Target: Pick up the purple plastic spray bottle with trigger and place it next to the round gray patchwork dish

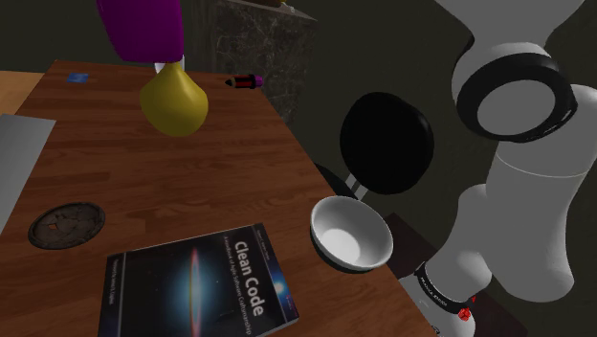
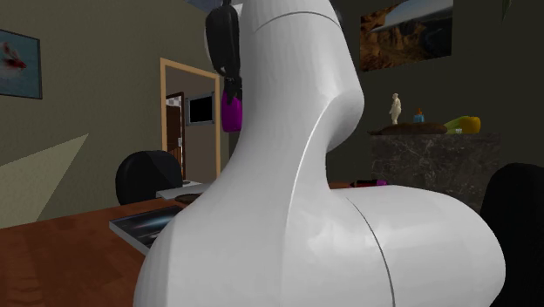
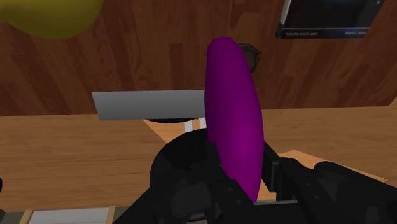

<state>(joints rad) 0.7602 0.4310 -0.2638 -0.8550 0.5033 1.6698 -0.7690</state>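
The purple spray bottle (image 3: 235,121) is clasped between the black fingers of my gripper (image 3: 254,186), which is shut on it. It hangs high above the wooden table (image 1: 220,182); its purple body (image 1: 142,27) reaches down from the top edge of the shoulder view. In the second exterior view the bottle (image 2: 231,113) hangs below the black gripper (image 2: 229,87). The round gray patchwork dish (image 1: 65,225) lies flat on the table at the shoulder view's lower left. Along the gripper's line of sight, the dish (image 3: 255,57) peeks out from behind the bottle.
A yellow pear-shaped object (image 1: 173,102) stands on the table below the bottle. A "Clean Code" book (image 1: 201,287) lies near the front edge beside a white bowl (image 1: 351,235). A gray flat slab (image 1: 19,163) sits at the left. A black chair (image 1: 387,144) stands beyond the table's right edge.
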